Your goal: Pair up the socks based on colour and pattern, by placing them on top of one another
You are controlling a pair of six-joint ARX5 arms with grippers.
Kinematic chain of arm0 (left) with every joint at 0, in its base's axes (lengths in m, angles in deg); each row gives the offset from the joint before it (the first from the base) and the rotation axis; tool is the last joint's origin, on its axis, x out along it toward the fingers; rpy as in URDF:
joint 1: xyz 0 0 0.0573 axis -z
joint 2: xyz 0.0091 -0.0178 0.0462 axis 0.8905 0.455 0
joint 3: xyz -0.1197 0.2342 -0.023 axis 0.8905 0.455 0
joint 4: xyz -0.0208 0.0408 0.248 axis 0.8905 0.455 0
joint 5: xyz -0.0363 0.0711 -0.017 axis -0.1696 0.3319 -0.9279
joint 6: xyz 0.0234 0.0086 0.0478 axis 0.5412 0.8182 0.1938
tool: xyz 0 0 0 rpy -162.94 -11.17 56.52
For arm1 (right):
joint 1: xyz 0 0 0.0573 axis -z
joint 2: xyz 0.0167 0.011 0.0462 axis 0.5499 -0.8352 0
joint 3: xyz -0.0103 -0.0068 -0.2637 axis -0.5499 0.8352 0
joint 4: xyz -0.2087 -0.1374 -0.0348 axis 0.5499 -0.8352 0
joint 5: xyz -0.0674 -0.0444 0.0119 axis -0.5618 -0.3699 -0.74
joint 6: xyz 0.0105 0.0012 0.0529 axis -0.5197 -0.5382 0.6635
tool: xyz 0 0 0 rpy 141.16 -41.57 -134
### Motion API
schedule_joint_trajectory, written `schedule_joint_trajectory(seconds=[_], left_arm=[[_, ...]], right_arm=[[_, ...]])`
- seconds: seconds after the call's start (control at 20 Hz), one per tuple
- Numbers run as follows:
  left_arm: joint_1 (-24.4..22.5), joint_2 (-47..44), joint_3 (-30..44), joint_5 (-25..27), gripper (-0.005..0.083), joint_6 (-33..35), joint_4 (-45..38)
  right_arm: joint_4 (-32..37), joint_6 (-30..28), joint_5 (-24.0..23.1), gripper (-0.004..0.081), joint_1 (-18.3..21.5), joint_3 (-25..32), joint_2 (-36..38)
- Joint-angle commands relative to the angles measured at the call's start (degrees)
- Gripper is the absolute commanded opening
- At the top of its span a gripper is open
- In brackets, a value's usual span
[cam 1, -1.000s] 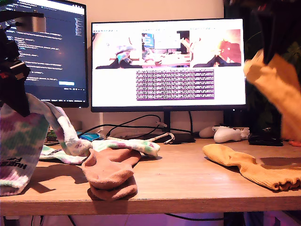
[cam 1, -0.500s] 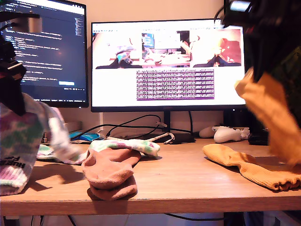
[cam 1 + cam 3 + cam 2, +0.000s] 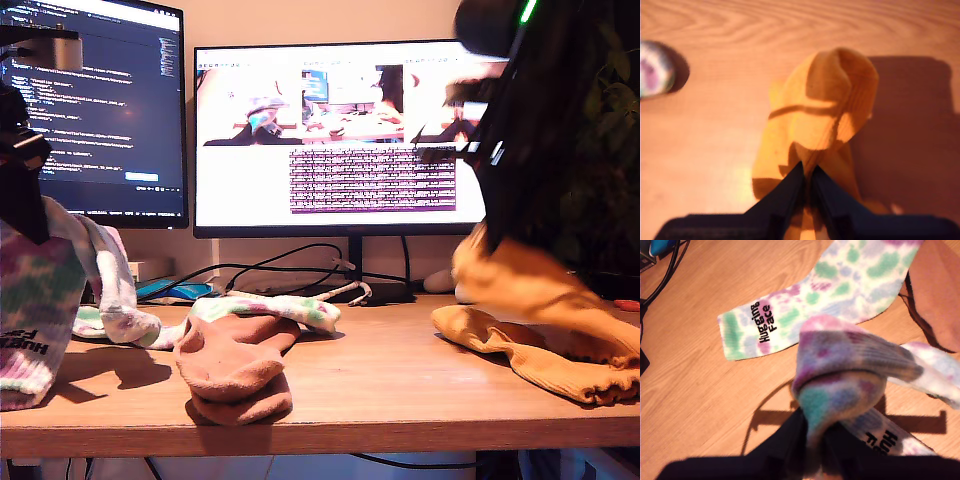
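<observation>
My first gripper [image 3: 22,205] [image 3: 812,440] is shut on a tie-dye sock [image 3: 40,300] [image 3: 845,375], which hangs at the exterior view's left with its far end draped down to the table. A second tie-dye sock [image 3: 275,308] [image 3: 840,295] with black lettering lies flat beside it. Two pink-brown socks [image 3: 235,365] [image 3: 940,295] lie stacked near the front edge. My second gripper [image 3: 480,230] [image 3: 807,172] is shut on a mustard sock [image 3: 520,285] [image 3: 825,110], held low over the other mustard sock [image 3: 545,368] at the exterior view's right.
Two monitors [image 3: 350,140] stand along the back of the wooden table [image 3: 380,390], with black cables [image 3: 280,265] and a blue object [image 3: 175,290] in front of them. A white controller [image 3: 440,280] peeks out behind the second arm. A plant fills the exterior view's right edge.
My second gripper has come down and toward the exterior view's left with the mustard sock, which now hangs just above the lying one. The tie-dye sock's draped end has swung slightly.
</observation>
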Motion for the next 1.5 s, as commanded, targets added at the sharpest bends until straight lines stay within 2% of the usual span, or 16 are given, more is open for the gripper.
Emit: schedule_joint_trajectory(seconds=[0.0, 0.25, 0.3, 0.4, 0.45, 0.5, 0.65, 1.0, 1.05, 1.25, 1.4, 1.45], left_arm=[[0.02, -0.83, -0.26, -0.26, -0.0024, 0.04, 0.07], [0.09, -0.83, -0.26, -0.26, -0.0024, 0.04, 1.18], [0.09, -0.83, -0.26, -0.26, -0.0024, 0.04, 1.29], [0.09, -0.83, -0.26, -0.28, -0.0024, 0.07, 1.22], [0.09, -0.83, -0.26, -0.42, -0.0024, 0.07, 1.22], [0.09, -0.83, -0.26, -0.61, -0.0024, 0.07, 1.22], [0.09, -0.83, -0.26, -0.72, -0.0024, 0.04, 1.07], [0.09, -0.83, -0.26, -2.45, -0.0024, 0.04, 0.63], [0.09, -0.83, -0.26, -2.56, -0.0024, 0.04, 0.57], [0.09, -0.83, -0.26, -2.62, -0.0024, 0.04, 0.57], [0.09, -0.83, -0.26, -2.62, -0.0024, 0.04, 0.59], [0.07, -0.83, -0.26, -2.60, -0.0024, 0.04, 0.61]], right_arm=[[1.88, -0.17, -0.02, -0.0011, -0.48, 0.31, -3.89], [7.30, 0.02, -0.55, 0.0006, -0.50, 0.31, -11.54], [6.84, 0.07, -0.55, 0.0057, -0.50, 0.31, -11.74], [6.58, 0.09, -0.15, 0.0240, -0.50, 0.24, -11.26], [5.77, 0.07, 0.13, 0.0301, -0.50, 0.24, -10.67], [4.81, 0.07, 1.07, 0.0326, -0.50, 0.24, -9.68], [2.89, 0.07, 3.80, 0.0335, -0.50, 0.22, -5.25], [-0.87, -0.48, 4.11, 0.0355, -0.48, 0.22, 4.39], [-1.64, -2.36, 4.09, 0.0352, -0.50, 0.22, 5.29], [-1.81, -5.29, 4.35, 0.0332, -0.92, 0.22, 6.95], [-2.84, -6.67, 6.19, 0.0332, -1.03, 0.22, 6.95], [-2.82, -7.45, 8.15, 0.0331, -1.29, 0.22, 6.95]])
